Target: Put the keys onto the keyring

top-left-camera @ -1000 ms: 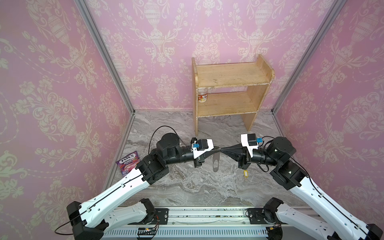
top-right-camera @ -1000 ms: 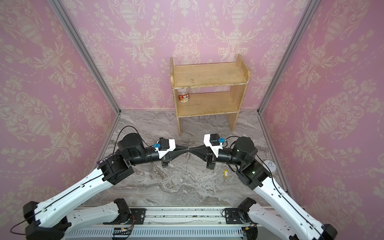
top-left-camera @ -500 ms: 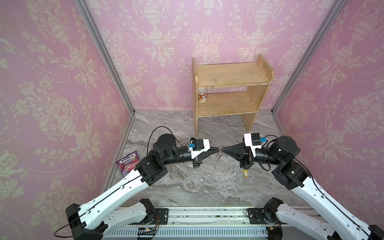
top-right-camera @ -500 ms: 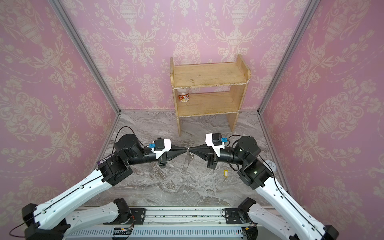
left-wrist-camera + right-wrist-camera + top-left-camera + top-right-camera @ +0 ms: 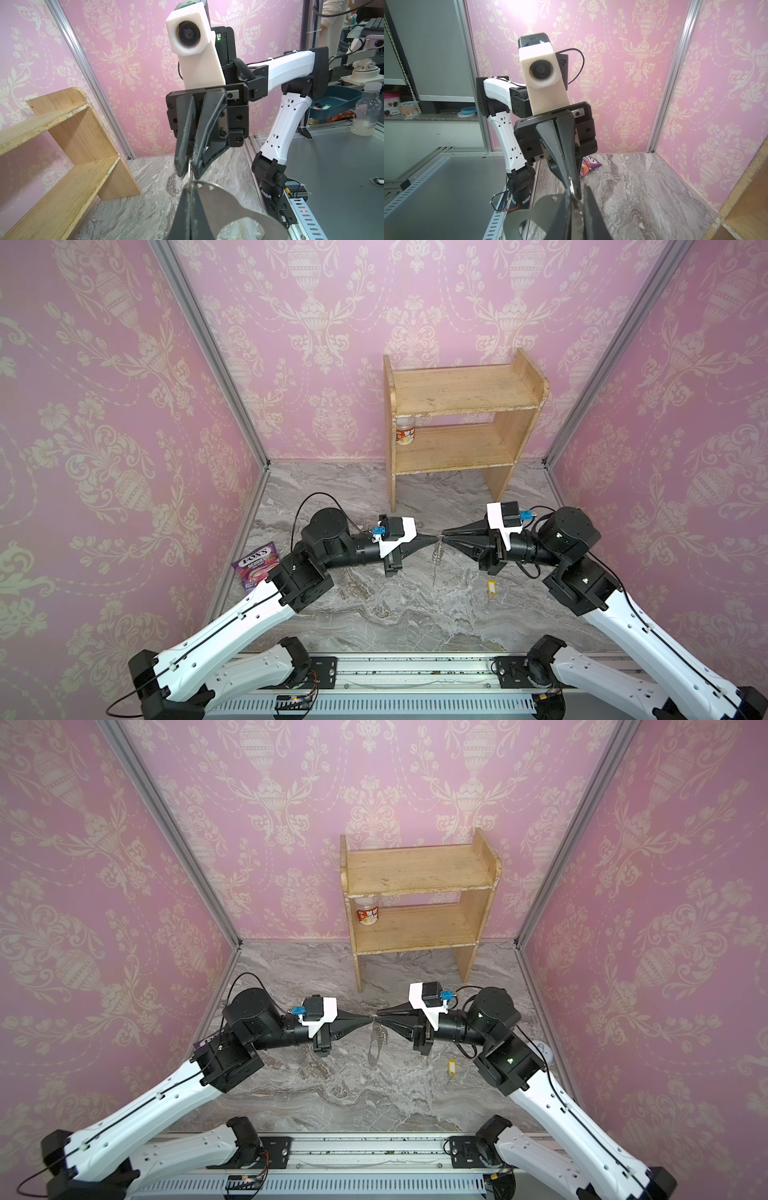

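Hanging in mid-air between the two tool tips, the flat silver-grey half-oval metal keyring [image 5: 376,1048] dangles above the grey marble desk [image 5: 374,614]. The left tool [image 5: 435,536] is clamped tight at the keyring's straight, ring-lined edge. The right tool [image 5: 444,535] meets it tip to tip, jaws parted slightly, with a thin ring standing in the gap. The small dark key on its yellow rectangular plastic tag [image 5: 492,587] lies on the desk near the right arm, apart from the keyring.
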{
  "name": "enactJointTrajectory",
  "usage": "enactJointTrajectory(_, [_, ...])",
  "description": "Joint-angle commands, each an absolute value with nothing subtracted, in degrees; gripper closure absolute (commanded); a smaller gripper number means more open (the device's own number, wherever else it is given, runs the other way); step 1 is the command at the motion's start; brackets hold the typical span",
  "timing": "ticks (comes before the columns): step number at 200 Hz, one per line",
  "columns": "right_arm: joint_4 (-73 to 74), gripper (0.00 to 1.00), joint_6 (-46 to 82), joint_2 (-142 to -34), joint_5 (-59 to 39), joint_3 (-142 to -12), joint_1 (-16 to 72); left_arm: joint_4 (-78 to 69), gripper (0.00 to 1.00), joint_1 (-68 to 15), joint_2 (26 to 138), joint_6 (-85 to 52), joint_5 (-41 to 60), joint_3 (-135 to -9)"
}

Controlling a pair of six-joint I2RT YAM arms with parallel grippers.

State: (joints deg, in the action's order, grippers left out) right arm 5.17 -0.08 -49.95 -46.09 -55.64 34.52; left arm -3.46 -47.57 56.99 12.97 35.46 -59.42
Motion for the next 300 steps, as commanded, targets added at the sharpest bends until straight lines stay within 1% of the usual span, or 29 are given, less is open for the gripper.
enactJointTrajectory(1, [1.2,0.75,-1.7,-49.9,-45.7,-57.6,34.5,-3.9,1.00,-47.3,57.1,14.4,35.5,-60.6])
enactJointTrajectory(14, [-2.8,0.58,-4.5,-49.3,-44.6,-58.7,34.5,0.1,1.00,-47.3,57.3,16.8,34.8,-62.0])
enactJointTrajectory(24, [-8.2,0.51,-7.9,-48.7,-43.1,-60.2,34.5,4.1,1.00,-47.3,57.6,19.2,34.2,-63.3])
enactJointTrajectory(36, [-14.8,0.47,-12.5,-48.1,-41.6,-62.4,34.5,9.3,1.00,-47.3,58.1,21.8,33.6,-65.4])
enactJointTrajectory(53, [-21.0,0.46,-16.0,-48.1,-41.5,-65.0,34.5,15.1,1.00,-47.3,58.7,24.5,32.7,-68.0])
enactJointTrajectory(77, [-22.2,0.51,-16.4,-48.8,-43.9,-65.8,34.5,18.8,1.00,-47.3,59.1,26.7,31.6,-70.1])
enactJointTrajectory(105, [-19.4,0.54,-15.6,-48.9,-43.7,-63.7,34.6,20.2,1.00,-47.3,59.6,27.3,31.6,-71.5])
enactJointTrajectory(162, [-13.1,0.62,-12.7,-49.5,-44.2,-61.4,34.8,20.6,1.00,-47.3,60.8,27.2,32.7,-72.7])
enactJointTrajectory(202, [-12.8,0.67,-12.5,-50.8,-44.5,-61.3,35.4,20.4,1.00,-47.4,61.4,27.0,33.7,-73.1])
enactJointTrajectory(234, [-12.8,0.75,-12.6,-51.2,-44.8,-61.5,35.6,20.4,1.00,-47.4,61.5,26.9,34.1,-73.4])
enactJointTrajectory(262, [-13.4,0.85,-12.7,-51.6,-45.3,-61.7,35.7,20.6,1.00,-47.4,61.4,26.9,34.4,-73.6])
enactJointTrajectory(300, [-14.4,0.90,-12.8,-52.2,-45.9,-62.2,35.8,20.4,1.00,-47.4,61.2,26.6,34.6,-73.4])
